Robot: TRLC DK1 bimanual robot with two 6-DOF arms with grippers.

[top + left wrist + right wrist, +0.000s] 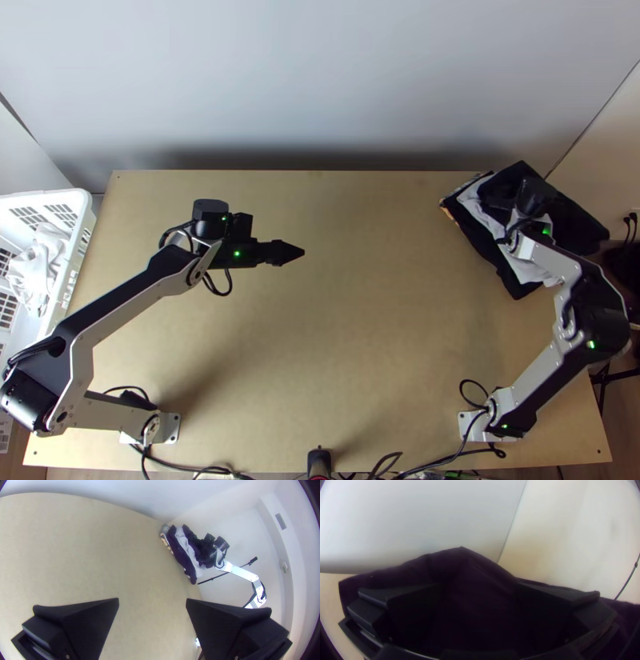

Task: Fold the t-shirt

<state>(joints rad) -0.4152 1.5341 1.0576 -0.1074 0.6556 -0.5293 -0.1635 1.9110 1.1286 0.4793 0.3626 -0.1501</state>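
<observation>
In the top view my left gripper (pixel 299 251) is over the bare table, left of the middle. Its two fingers stand wide apart in the left wrist view, nothing between them (pixel 152 600). My right gripper (pixel 512 192) is over a pile of cloth at the table's far right corner. Black cloth (pixel 582 228) lies on top, with light grey cloth (pixel 480 211) and more dark cloth under it; I cannot tell which piece is the t-shirt. In the right wrist view, dark cloth (pixel 463 563) lies beneath and between the spread fingers of the right gripper (pixel 478 584).
A white basket (pixel 80 210) with white cloth (pixel 40 268) in it stands at the table's left edge. Bare wood of the table (pixel 360 320) stretches between the arms. Cables (pixel 448 456) run along the near edge, and a wall (pixel 320 80) rises behind the far edge.
</observation>
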